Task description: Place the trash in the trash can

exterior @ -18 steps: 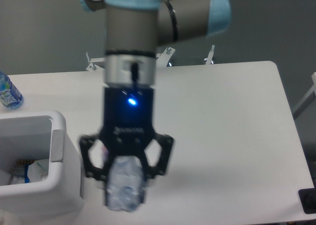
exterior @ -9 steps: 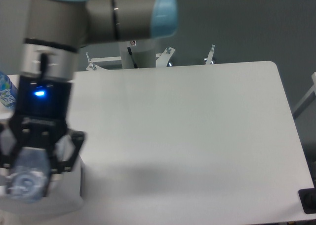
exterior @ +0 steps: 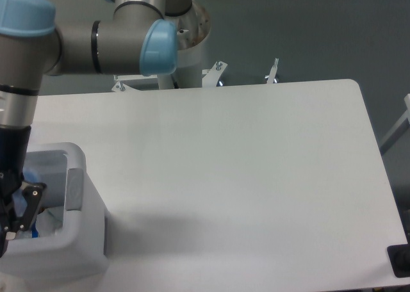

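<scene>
**My tool over the trash can, mostly out of frame**

My tool (exterior: 11, 212) hangs at the far left edge of the view, directly over the opening of the trash can (exterior: 80, 253). Only one black finger link and part of the dark body show; the rest is cut off by the frame edge. I cannot tell how far apart the fingers stand, or whether anything sits between them.

The trash can is a boxy white bin with rounded corners and a thick rim, standing on the table (exterior: 243, 177) at its front left corner. A grey tab (exterior: 75, 189) sits on the wall of the can that faces the middle of the table. Inside the can, just below my finger link, I see a small patch of blue and white (exterior: 37, 230); it is too little to name as the bottle or the wrapper. Pale blue, see-through plastic also shows in the can's opening, behind and above my finger link, but my tool and the rim hide most of the inside.

My arm (exterior: 96, 39) reaches in from behind the can, its grey links and light blue joint caps crossing above the table's back edge. Behind that edge, beyond the can, metal brackets (exterior: 214, 71) stand against the grey floor.
</scene>
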Action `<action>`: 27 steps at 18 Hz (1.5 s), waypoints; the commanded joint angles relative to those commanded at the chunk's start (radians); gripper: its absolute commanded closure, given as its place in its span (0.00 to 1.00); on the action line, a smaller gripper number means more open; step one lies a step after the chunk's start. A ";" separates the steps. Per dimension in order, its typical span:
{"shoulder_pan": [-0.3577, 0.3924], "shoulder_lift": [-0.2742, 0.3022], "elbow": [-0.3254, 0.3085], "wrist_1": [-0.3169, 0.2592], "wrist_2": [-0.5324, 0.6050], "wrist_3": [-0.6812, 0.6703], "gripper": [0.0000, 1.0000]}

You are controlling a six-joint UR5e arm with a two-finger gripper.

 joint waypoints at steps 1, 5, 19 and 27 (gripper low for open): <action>0.005 0.002 0.000 0.000 0.003 -0.008 0.00; 0.070 0.034 0.000 -0.003 0.009 -0.009 0.00; 0.350 0.176 -0.081 -0.125 0.150 0.472 0.00; 0.437 0.236 -0.095 -0.445 0.252 1.047 0.00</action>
